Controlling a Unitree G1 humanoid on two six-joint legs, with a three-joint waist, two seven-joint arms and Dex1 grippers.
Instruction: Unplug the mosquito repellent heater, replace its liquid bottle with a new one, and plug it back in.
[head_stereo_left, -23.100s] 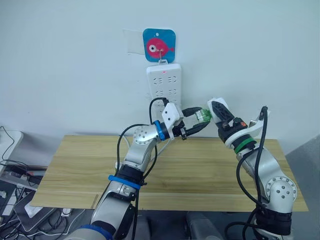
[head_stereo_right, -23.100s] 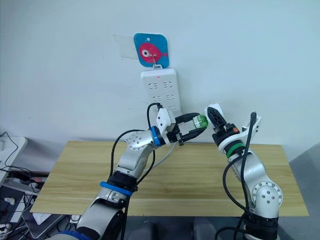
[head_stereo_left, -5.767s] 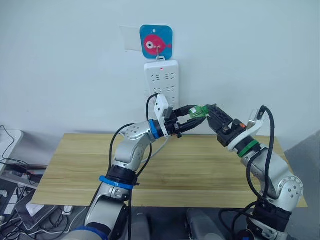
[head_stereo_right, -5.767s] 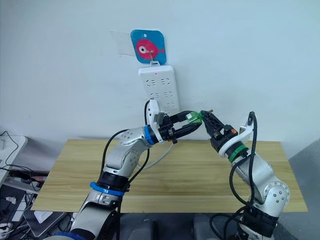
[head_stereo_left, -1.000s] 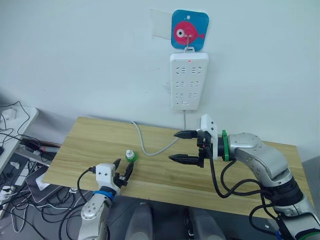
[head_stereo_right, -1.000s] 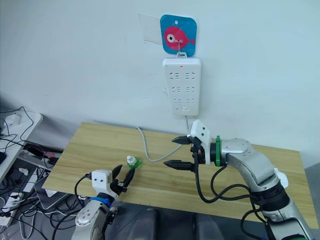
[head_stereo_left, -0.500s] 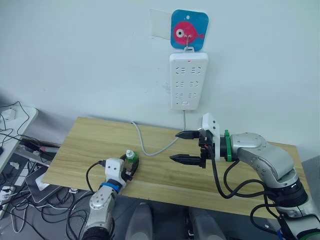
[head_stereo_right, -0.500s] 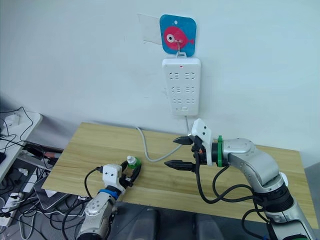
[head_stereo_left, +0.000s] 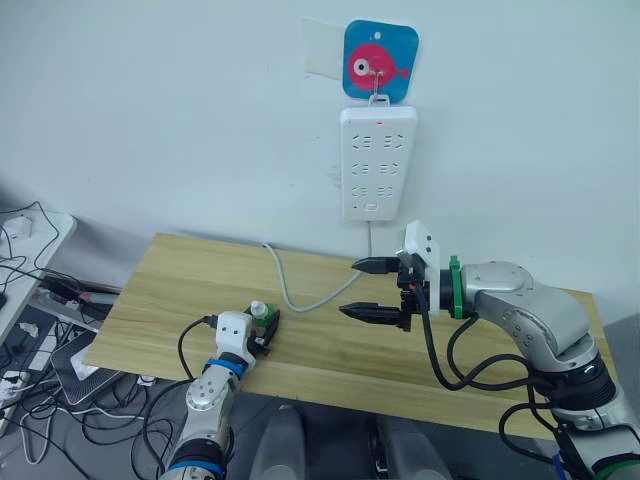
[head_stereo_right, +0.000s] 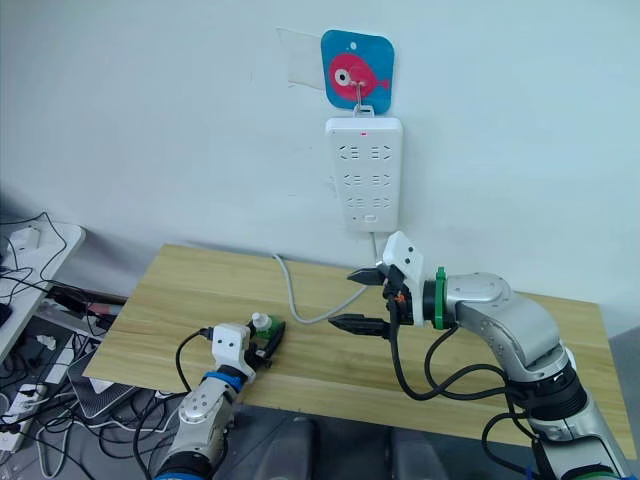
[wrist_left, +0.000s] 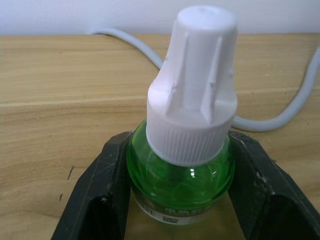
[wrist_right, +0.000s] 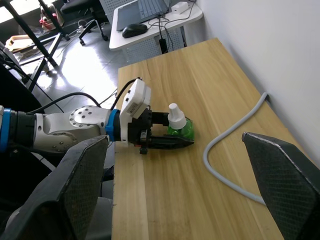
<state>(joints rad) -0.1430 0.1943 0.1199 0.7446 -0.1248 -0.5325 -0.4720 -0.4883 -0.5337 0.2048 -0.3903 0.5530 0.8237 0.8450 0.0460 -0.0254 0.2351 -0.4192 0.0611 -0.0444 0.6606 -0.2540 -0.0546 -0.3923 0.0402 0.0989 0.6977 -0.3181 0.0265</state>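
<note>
The new one (wrist_left: 192, 100), a squat green bottle with a white cap, stands upright on the left part of the table. My left gripper (head_stereo_left: 266, 330) is shut on its green body, one black finger (wrist_left: 102, 192) pressed against each side. My right gripper (head_stereo_left: 351, 288) hangs open above the middle of the table, with nothing between its fingers (wrist_right: 82, 190). It is well to the right of the bottle. The mosquito repellent heater and the liquid bottle are out of view.
A white power strip (head_stereo_left: 378, 162) hangs on the wall under a blue fish hook (head_stereo_left: 379, 60). Its grey cable (head_stereo_left: 288, 286) loops down over the wooden table (head_stereo_left: 170, 275) just behind the bottle. A side desk with cables (head_stereo_left: 25, 280) stands at the left.
My left gripper has slid forward around the capped bottle and shut on it. The right gripper has stayed almost still, open.
</note>
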